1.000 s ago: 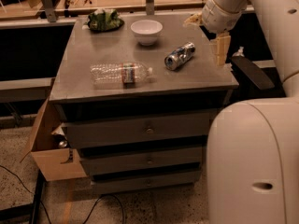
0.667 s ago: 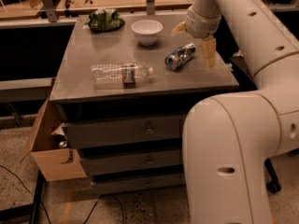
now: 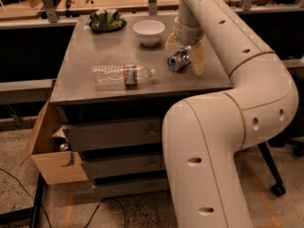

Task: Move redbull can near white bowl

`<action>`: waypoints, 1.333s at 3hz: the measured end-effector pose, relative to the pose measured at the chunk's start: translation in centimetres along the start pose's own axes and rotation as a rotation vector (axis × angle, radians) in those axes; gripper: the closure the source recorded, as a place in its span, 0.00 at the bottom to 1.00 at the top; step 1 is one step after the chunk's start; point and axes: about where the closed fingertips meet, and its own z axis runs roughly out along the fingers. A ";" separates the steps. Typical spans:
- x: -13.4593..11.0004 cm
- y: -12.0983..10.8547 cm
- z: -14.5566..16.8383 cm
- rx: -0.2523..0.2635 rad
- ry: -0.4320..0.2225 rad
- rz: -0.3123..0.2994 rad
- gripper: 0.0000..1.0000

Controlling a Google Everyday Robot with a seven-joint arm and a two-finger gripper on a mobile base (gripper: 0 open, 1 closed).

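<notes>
- Grey metal cabinet top (image 3: 90,51), flat, carrying four things.
- Clear plastic water bottle (image 3: 122,75) on its side, front centre.
- Slim silver-blue redbull can (image 3: 176,61) on its side, right.
- Small round white bowl (image 3: 148,31) behind the can, apart.
- Green chip bag (image 3: 107,20), back left.
- Pale gripper (image 3: 185,52) straddles the can, fingers spread.

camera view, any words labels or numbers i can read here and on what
No text is readable anywhere.
Label on the bottle: red and white, print too blurred.
Side of the can: blue and silver print, too blurred.
On the green bag: nothing legible.
On the gripper, jaws open astride the can: no markings.
</notes>
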 end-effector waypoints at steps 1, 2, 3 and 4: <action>-0.2 -0.7 1.0 -0.017 0.011 -0.026 0.41; -0.1 -0.9 1.2 -0.026 0.021 -0.031 0.65; -0.1 -0.8 1.1 -0.026 0.021 -0.031 0.75; -0.1 -0.8 1.0 -0.025 0.021 -0.030 0.80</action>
